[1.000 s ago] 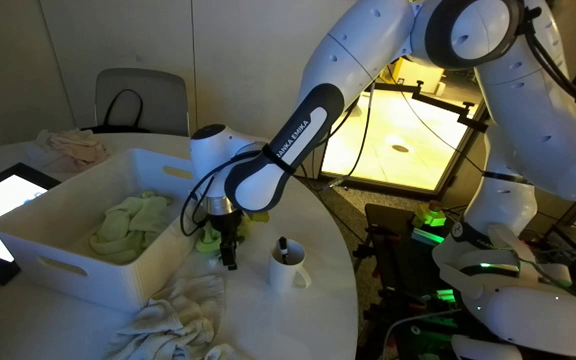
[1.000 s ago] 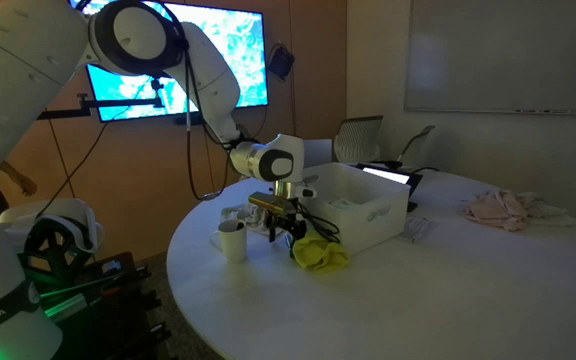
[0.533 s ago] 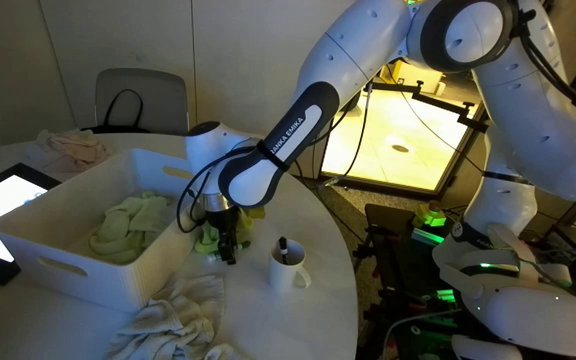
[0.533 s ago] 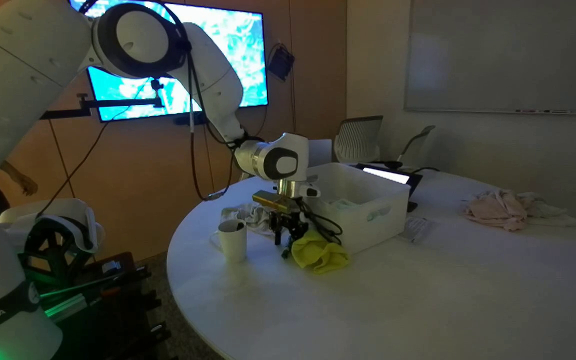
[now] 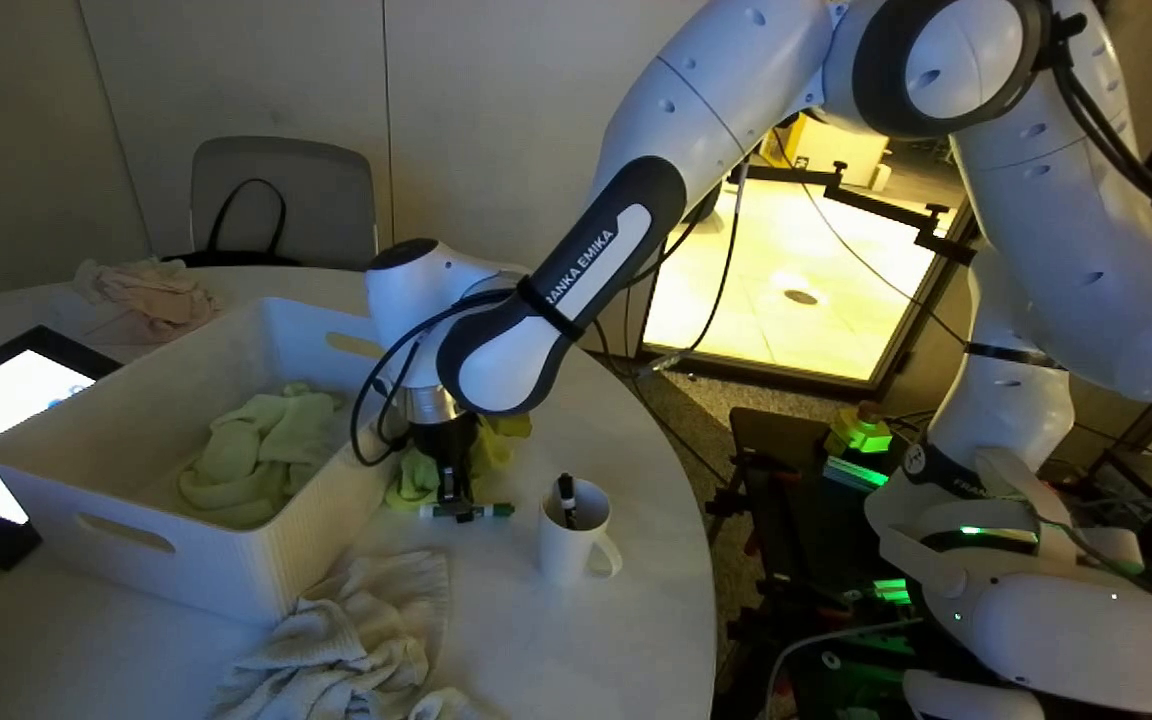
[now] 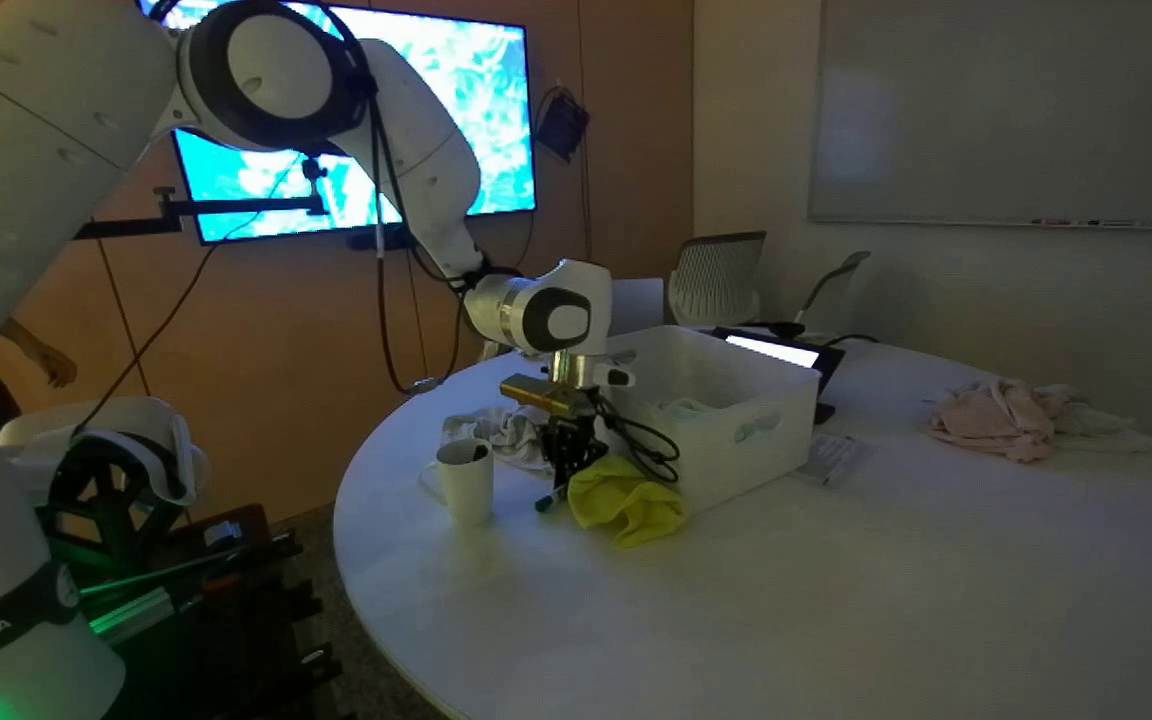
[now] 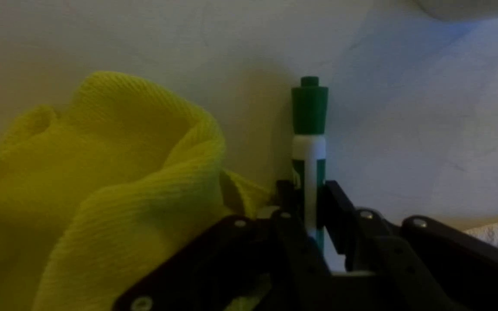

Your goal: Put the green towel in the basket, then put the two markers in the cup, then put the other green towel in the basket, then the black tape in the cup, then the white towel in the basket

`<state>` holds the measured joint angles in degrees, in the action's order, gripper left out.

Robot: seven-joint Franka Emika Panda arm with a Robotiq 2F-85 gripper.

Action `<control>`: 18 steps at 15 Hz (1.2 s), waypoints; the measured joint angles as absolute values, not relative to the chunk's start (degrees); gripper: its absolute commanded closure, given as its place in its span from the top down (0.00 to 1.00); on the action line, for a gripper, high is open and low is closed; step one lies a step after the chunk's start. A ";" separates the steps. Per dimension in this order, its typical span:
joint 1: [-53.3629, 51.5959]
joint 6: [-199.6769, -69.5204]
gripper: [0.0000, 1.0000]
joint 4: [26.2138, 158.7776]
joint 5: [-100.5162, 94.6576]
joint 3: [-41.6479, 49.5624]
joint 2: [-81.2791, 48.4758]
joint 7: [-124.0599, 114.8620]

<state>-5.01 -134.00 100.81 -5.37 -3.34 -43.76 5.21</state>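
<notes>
Green marker (image 7: 309, 144), clamped by the gripper (image 7: 310, 189) beside the yellow-green towel (image 7: 145, 181).
The dark green cap is topped by a narrow knob; the barrel is striped white and green. Contact with the table (image 7: 404, 129) cannot be judged.

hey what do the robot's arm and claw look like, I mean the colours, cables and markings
The arm is white with rounded segments, dark grey trim and EMIKA lettering. Black cables are strapped along it, and the wrist has a silver collar. The claw is black, with slim fingers and small silver screws.
</notes>
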 measured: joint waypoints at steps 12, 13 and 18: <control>-5.71 -139.40 0.08 112.89 -5.41 -3.34 -34.97 1.82; -5.80 -140.80 0.08 114.54 -5.41 -3.34 -33.41 1.15; -6.23 -145.36 0.08 120.18 -5.40 -3.34 -26.49 -2.59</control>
<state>-6.23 -145.36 120.18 -5.40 -3.34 -26.49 -2.59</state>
